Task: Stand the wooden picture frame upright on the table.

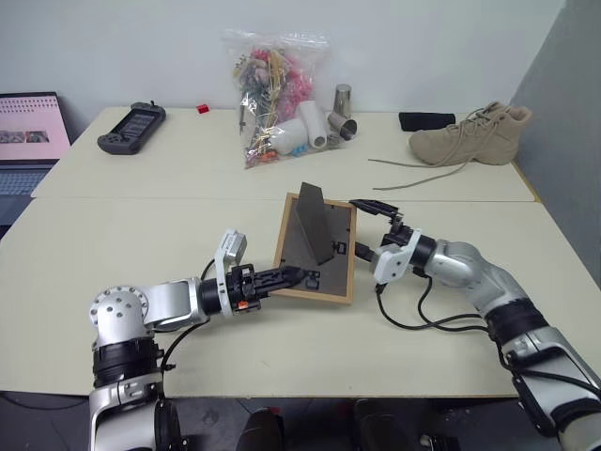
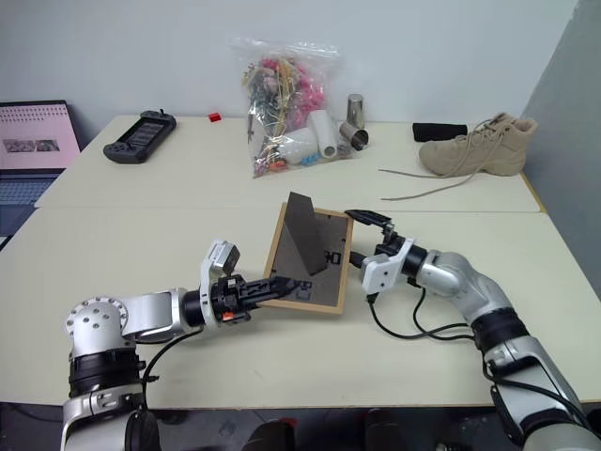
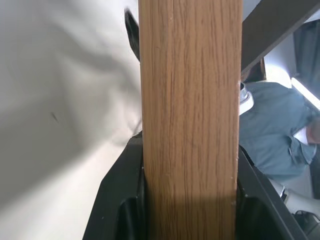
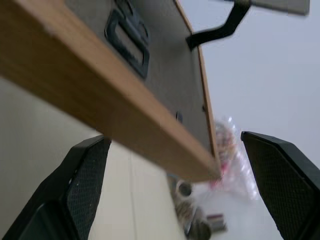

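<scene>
In the left eye view, the wooden picture frame (image 1: 316, 247) sits at the middle of the near section of the surface (image 1: 113, 244), back panel facing up, its dark stand flap swung out and pointing upward. The left tool (image 1: 293, 275) pinches the frame's near-left edge, probably to steady or lift that side so the frame can be tipped onto its stand. The right tool (image 1: 367, 228) waits at the frame's right edge with its fingers spread wide, one above and one below the rim, apparently lined up to take that side.

The right eye view repeats this: light-wood rim, dark brown backing with small black hanger fittings, the stand forming a triangular wedge. Whether the frame's far edge is touching the surface or slightly raised is hard to tell.

The left wrist view shows the oak-grained edge clamped between the two black fingers (image 3: 117, 200).

In the right wrist view the spread pads (image 4: 85, 185) flank the wooden rim without touching it; the backing and a black hanger fitting show above, so no hold is made on this side yet.
</scene>
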Robot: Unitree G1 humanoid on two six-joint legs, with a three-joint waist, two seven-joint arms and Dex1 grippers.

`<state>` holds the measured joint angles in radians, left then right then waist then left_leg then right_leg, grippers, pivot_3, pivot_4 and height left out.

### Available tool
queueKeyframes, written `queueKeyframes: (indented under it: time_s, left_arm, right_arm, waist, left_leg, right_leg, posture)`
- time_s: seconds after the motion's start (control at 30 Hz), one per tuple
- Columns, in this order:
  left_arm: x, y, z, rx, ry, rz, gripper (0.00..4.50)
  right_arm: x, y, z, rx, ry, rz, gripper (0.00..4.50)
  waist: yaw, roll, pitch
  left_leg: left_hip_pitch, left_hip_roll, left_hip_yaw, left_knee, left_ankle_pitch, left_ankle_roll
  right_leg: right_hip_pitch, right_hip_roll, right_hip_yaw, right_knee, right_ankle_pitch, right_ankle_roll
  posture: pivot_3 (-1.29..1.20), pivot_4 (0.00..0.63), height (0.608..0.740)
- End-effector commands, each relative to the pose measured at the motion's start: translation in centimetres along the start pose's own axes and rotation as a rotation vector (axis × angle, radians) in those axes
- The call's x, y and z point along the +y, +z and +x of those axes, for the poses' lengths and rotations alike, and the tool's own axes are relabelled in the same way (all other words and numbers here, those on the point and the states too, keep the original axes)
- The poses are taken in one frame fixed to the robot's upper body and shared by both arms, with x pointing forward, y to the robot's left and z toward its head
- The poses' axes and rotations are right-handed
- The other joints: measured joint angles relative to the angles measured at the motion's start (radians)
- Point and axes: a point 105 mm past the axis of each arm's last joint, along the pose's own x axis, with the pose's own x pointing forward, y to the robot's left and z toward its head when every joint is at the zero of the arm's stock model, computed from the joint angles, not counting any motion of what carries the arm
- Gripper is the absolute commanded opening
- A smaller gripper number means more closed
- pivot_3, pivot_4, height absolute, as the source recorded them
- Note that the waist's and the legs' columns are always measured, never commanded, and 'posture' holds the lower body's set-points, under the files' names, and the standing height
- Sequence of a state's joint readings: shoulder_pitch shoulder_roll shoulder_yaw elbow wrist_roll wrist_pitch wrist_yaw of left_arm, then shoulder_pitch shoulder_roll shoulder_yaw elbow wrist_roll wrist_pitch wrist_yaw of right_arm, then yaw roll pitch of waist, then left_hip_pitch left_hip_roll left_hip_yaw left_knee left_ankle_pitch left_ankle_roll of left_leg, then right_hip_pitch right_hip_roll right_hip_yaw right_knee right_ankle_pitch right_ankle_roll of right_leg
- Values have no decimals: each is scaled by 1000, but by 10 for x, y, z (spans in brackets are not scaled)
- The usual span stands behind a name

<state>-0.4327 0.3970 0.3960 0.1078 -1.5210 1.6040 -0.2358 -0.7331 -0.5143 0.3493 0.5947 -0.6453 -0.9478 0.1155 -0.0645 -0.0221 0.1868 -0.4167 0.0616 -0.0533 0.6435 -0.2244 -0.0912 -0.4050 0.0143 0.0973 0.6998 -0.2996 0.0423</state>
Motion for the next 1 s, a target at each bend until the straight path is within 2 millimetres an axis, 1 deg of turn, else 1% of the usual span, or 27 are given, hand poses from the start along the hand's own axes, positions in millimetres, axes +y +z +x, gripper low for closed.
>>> queueKeyframes:
  time_s: [0.03, 0.07, 0.13, 0.17, 0.2, 0.23, 0.33, 0.37, 0.4, 0.47, 0.5, 0.57, 0.7, 0.77, 0.8, 0.87, 0.93, 1.0]
  left_arm:
    - [-16, 5, -2, -53, -33, 30, 1300]
    - [-16, 6, -2, -66, -29, 23, 1300]
    - [-18, 7, -3, -80, -20, 12, 1300]
    - [-18, 8, -3, -96, -16, 1, 1300]
    - [-19, 9, -3, -107, -13, -6, 1300]
    - [-19, 9, -3, -114, -9, -11, 1300]
    - [-19, 8, -3, -114, 1, -8, 1300]
    - [-19, 7, -3, -115, 0, -10, 1991]
    - [-19, 6, -3, -115, 0, -10, 2026]
    - [-20, 3, -2, -106, -2, -5, 2375]
    - [-20, 2, -2, -103, -3, -5, 2641]
    - [-20, 1, -2, -101, -6, -7, 2982]
    - [-18, 3, -6, -116, 14, -6, 3834]
    - [-17, 8, -13, -141, 35, 5, 4231]
    - [-19, 15, -19, -166, 44, 19, 4416]
    - [-22, 26, -30, -207, 56, 39, 4500]
    - [-32, 44, -51, -257, 116, 108, 4500]
    - [-44, 58, -67, -283, 181, 189, 4500]
  right_arm:
    - [-20, 17, 12, -132, -111, -121, 4438]
    - [-18, 20, 14, -156, -102, -136, 4438]
    - [-15, 23, 15, -184, -90, -143, 4055]
    - [-14, 23, 16, -192, -91, -148, 3992]
    - [-14, 23, 16, -197, -98, -153, 3568]
    - [-14, 23, 17, -200, -102, -157, 3506]
    - [-15, 23, 18, -207, -107, -166, 2828]
    - [-15, 23, 18, -208, -107, -168, 2661]
    - [-15, 22, 18, -210, -109, -170, 2433]
    - [-14, 22, 18, -209, -110, -171, 2031]
    - [-15, 21, 18, -209, -111, -171, 1779]
    - [-14, 20, 18, -207, -111, -173, 1424]
    - [-15, 19, 16, -204, -113, -172, 1368]
    - [-16, 18, 15, -201, -115, -166, 1368]
    - [-16, 17, 13, -197, -116, -164, 1368]
    - [-17, 15, 11, -191, -115, -161, 1368]
    - [-18, 9, 7, -168, -119, -126, 1368]
    - [-19, 4, 4, -141, -126, -70, 1368]
  waist:
    - [1, 0, 0]
    - [4, 0, 0]
    - [4, 0, 0]
    - [7, 0, 0]
    - [7, 0, 0]
    - [9, 0, 0]
    - [9, 0, 0]
    - [10, 0, 0]
    - [9, 0, 0]
    - [9, 0, 0]
    - [8, 0, 0]
    - [9, 0, 0]
    - [8, 0, 0]
    - [7, 0, 0]
    - [7, 0, 0]
    - [7, 0, 0]
    - [7, 0, 0]
    - [6, -1, 1]
  left_leg:
    - [0, 0, 0, 0, 0, 0]
    - [0, 0, 0, 0, 0, 0]
    - [0, 0, 0, 0, 0, 0]
    - [0, 0, 0, 0, 0, 0]
    - [1, 0, 0, 0, 0, 0]
    - [1, 0, 0, 0, 0, 0]
    - [0, -1, 0, 1, 0, 0]
    - [0, -1, 0, 1, 0, 0]
    - [0, -1, 0, 0, 0, 0]
    - [1, -1, 0, 0, 0, 0]
    - [1, -1, 0, 0, 0, 0]
    - [1, -1, 0, 1, 0, 0]
    - [1, -1, 0, 1, 0, 0]
    - [1, -1, 0, 0, 0, 0]
    - [1, -1, 0, 0, 0, 0]
    - [1, -1, 0, 0, 0, 0]
    - [1, -1, 0, 0, 0, 1]
    - [1, -1, -1, 0, -1, 2]
  right_leg:
    - [0, 0, 0, 0, 0, 0]
    - [0, 0, 0, 0, 0, 0]
    - [0, 0, 1, 1, 0, 0]
    - [0, 0, 1, 1, 0, 0]
    - [0, 0, 1, 1, 0, 0]
    - [0, 0, 1, 1, 0, 0]
    - [1, -1, 1, 0, 0, 0]
    - [0, -1, 0, 0, 0, 0]
    - [0, -1, 0, 0, 0, 0]
    - [1, 0, 0, 1, 0, 0]
    - [1, 0, 0, 1, 0, 0]
    - [1, 0, 0, 1, 0, 0]
    - [1, 0, 0, 1, 0, 0]
    - [1, 0, 0, 1, 0, 0]
    - [1, 0, 0, 1, 0, 0]
    - [0, 0, 0, 1, 0, 0]
    - [1, 0, 0, 1, 0, 0]
    - [0, 0, 0, 1, 0, 0]
  posture:
    - [0, 150, 740]
    - [0, 150, 740]
    - [0, 150, 740]
    - [0, 150, 740]
    - [0, 150, 740]
    - [0, 150, 740]
    - [0, 150, 740]
    - [0, 150, 740]
    - [0, 150, 740]
    - [0, 150, 740]
    - [0, 150, 740]
    - [0, 150, 740]
    - [0, 150, 740]
    - [0, 150, 740]
    - [0, 150, 740]
    - [0, 150, 740]
    - [0, 150, 740]
    - [0, 150, 740]
